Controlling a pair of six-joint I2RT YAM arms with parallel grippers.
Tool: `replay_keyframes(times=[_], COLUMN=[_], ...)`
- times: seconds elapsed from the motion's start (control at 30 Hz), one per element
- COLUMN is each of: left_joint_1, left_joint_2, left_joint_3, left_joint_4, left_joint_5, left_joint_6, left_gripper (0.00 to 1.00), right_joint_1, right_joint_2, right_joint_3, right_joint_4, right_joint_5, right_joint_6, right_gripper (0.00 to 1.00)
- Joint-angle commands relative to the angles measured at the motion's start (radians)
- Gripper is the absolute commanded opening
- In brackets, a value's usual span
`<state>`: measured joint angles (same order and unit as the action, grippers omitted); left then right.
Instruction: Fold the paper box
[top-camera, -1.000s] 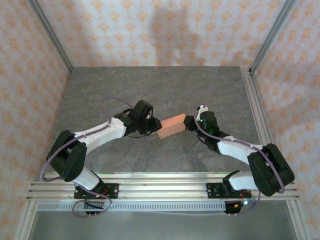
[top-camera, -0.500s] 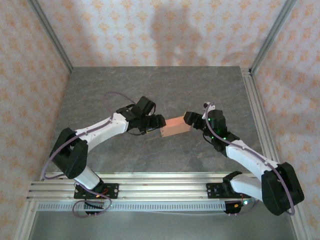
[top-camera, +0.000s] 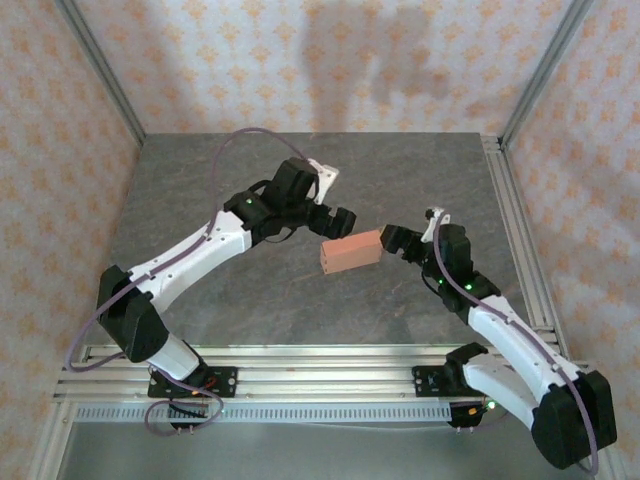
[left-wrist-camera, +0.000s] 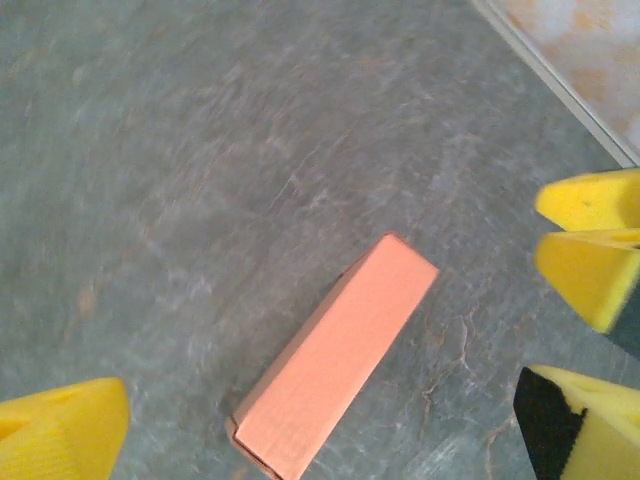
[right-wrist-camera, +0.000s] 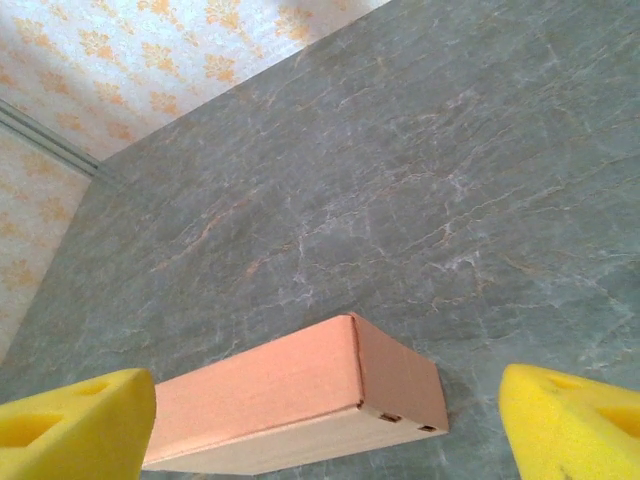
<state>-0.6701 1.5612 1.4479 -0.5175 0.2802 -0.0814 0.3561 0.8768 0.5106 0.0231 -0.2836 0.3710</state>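
Observation:
The paper box (top-camera: 350, 253) is a closed salmon-orange rectangular box lying flat on the grey table (top-camera: 220, 180) near its middle. My left gripper (top-camera: 330, 222) hovers just behind the box's left end, open, with nothing between its fingers. In the left wrist view the paper box (left-wrist-camera: 335, 360) lies below the left gripper (left-wrist-camera: 320, 415), between the wide-apart yellow pads (left-wrist-camera: 60, 430). My right gripper (top-camera: 398, 240) stands open just off the box's right end. In the right wrist view the paper box (right-wrist-camera: 300, 400) shows its tabbed end, and the right gripper (right-wrist-camera: 325, 425) does not touch it.
Patterned walls enclose the table on three sides. An aluminium rail (top-camera: 515, 240) runs along the right edge and another (top-camera: 320, 370) along the near edge by the arm bases. Bare stone-pattern surface surrounds the box.
Both grippers have opened and let go of the box. The left one has drawn back toward the far side, the right one to the right. The box has shifted slightly right.

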Motion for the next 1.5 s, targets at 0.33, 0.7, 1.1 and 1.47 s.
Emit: replay_keyframes(times=[0.33,0.7,1.1,1.47], left_joint_1=[-0.016,-0.035,-0.057,-0.13], left_joint_2=[0.192,0.321,0.328,0.253], left_joint_3=[0.083,0.152,0.136,-0.016], left_joint_4=[-0.251,-0.329,-0.31,-0.096], left_joint_5=[0.101,-0.025,-0.106,-0.406], left_joint_6=[0.764,0.801,0.82,0.854], left_gripper=[0.92,0.81,0.56,0.42], right_joint_1=[-0.013,-0.013,-0.013,-0.014], right_joint_2=[-0.088,-0.079,-0.081,-0.068], right_joint_3=[0.002,0.0,0.002,-0.004], right_joint_4=[-0.132,-0.118,-0.124,-0.111], right_joint_5=[0.052,0.056,0.06,0.06], right_joint_6=[-0.049,-0.048,-0.051,-0.055], right_gripper=[0.9,0.89,0.88,0.87])
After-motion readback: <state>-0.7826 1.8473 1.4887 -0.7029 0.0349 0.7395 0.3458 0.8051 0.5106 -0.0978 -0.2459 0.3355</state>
